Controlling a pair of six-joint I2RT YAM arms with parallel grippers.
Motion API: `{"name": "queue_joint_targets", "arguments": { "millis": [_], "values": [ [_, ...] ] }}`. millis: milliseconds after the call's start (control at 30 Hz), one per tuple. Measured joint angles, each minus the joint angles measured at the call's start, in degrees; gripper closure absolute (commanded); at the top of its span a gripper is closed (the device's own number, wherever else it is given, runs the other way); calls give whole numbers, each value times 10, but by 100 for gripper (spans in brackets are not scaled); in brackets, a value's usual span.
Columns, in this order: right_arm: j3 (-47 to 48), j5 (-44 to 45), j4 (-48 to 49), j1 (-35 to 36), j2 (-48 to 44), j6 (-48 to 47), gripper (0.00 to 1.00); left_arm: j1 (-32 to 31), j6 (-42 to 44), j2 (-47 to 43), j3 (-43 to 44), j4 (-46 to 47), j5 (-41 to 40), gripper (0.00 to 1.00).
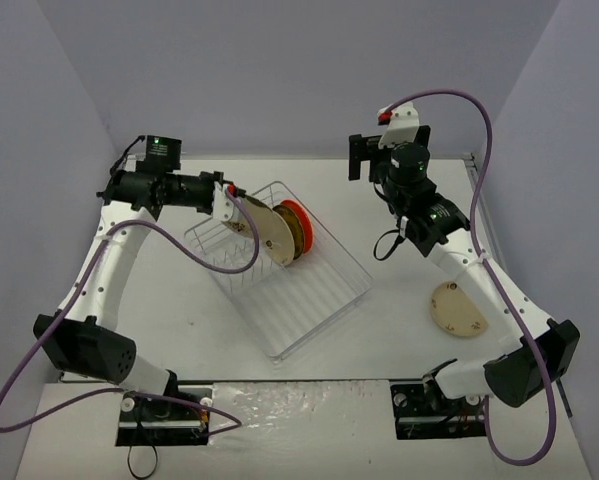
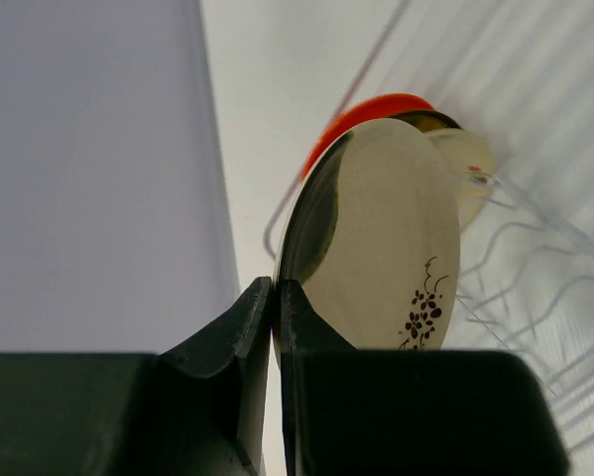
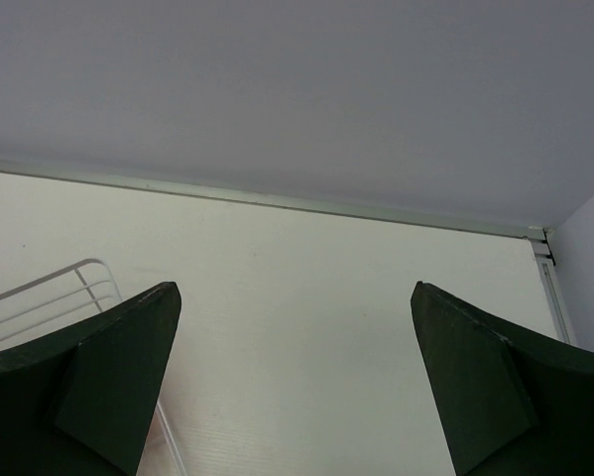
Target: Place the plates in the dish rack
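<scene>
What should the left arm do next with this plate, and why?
Probably lower the left gripper slightly so the cream plate seats in the rack before any release. The gripper is shut on the plate's rim, and the plate stands upright beside another cream plate, but I can't tell whether it sits in a slot yet.

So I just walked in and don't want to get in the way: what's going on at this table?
The left arm has its jaws shut on the rim of a cream plate, holding it upright at the far end of the dish rack, next to another cream plate standing in it. The right arm is raised, jaws wide open and empty. A beige plate lies flat on the table near it, not yet loaded.
</scene>
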Motion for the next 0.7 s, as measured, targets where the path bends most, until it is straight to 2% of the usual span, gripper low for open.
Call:
{"name": "queue_joint_targets", "arguments": {
  "millis": [100, 233, 433, 700],
  "values": [
    [6, 0, -3, 0, -1, 5, 2, -11, 146, 33, 9, -108, -4, 100],
    [25, 0, -18, 0, 3, 15, 3, -26, 230, 66, 9, -161, -21, 100],
    [48, 10, -28, 0, 15, 24, 3, -31, 279, 93, 35, -169, -31, 100],
    [48, 21, -37, 0, 24, 34, 3, -34, 295, 98, 39, -100, -15, 100]
  ]
}}
